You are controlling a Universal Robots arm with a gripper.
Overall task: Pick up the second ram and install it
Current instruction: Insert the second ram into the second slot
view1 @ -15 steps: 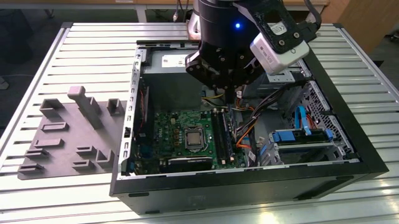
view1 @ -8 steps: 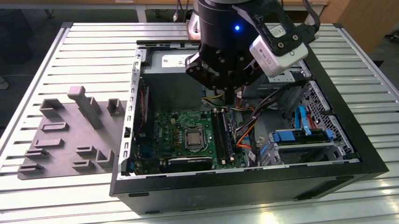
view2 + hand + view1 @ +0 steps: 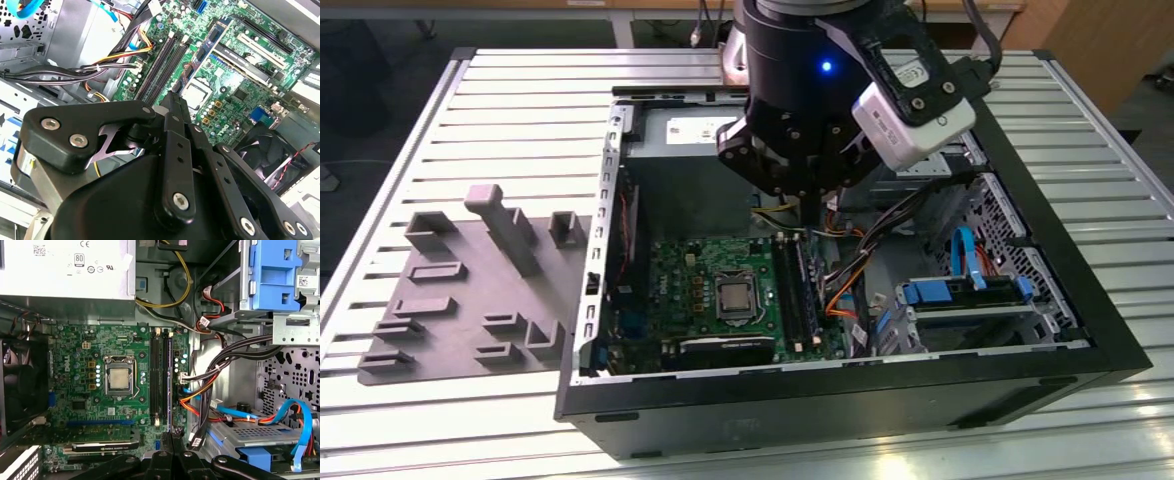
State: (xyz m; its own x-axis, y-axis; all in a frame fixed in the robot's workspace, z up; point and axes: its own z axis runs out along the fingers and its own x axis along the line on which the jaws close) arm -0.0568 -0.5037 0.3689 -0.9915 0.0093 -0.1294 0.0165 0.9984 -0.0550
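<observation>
Inside an open computer case [image 3: 854,395] on a slatted metal table [image 3: 520,100], the arm's gripper [image 3: 818,220] hangs above the memory slots, its black fingers [image 3: 175,107] nearly together at the tips in both wrist views. The second ram [image 3: 169,385], a thin blue-edged stick seen edge-on, is held in the fingertips above the slot bank on the green motherboard [image 3: 75,390], on the side toward the bundle of orange, black and red cables [image 3: 210,377]. In the first wrist view the fingertips sit close to one end of that stick, which is not yet in a slot. Beside the slots, the silver processor [image 3: 119,379] sits in its square socket. A grey power supply [image 3: 65,270] lies past the board's edge, and a black fan [image 3: 262,150] sits at the case wall. Blue drive brackets [image 3: 961,292] and a blue ribbon cable [image 3: 295,425] occupy the bay across the cables from the board. Outside the case, at the exterior view's left, the grey moulded tray [image 3: 454,300] with its raised blocks lies flat on the table, well apart from the gripper
</observation>
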